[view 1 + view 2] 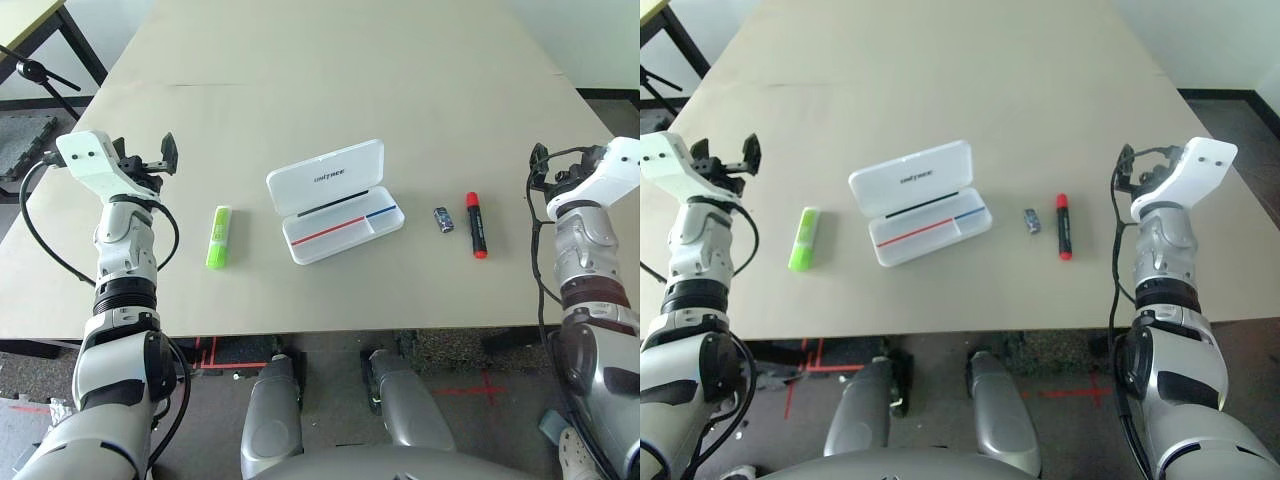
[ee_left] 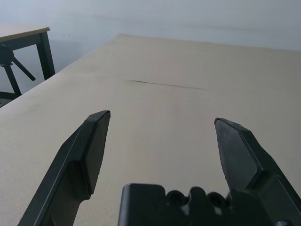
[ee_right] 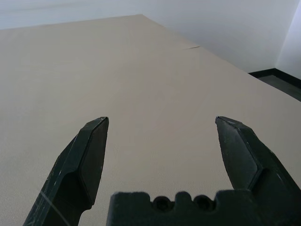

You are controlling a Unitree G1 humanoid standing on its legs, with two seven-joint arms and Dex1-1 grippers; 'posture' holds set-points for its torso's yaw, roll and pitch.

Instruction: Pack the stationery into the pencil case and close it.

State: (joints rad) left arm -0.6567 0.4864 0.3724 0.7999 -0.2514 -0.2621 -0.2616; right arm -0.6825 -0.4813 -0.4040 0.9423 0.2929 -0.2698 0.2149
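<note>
The table (image 1: 420, 70), a broad tan surface, carries everything in a loose row near its front edge, within reach of either arm. At the middle lies the pencil case (image 1: 335, 201), its lid folded back flat so the tray with red and blue stripes faces up, ready to receive things. To its left, well apart, the lime-green highlighter (image 1: 218, 237) lies flat on its side; to its right lies the black marker with red ends (image 1: 476, 225), and just beside that, on the case's side, the tiny dark block (image 1: 443, 220). None of the three is in the case yet, so packing has not begun.

The left gripper (image 1: 150, 158) hovers above the table's left edge, and the right gripper (image 1: 1124, 168) is held likewise at the right edge. Both have their fingers spread wide and hold nothing, flanking the row, each probably placed to take the items on its own side.
</note>
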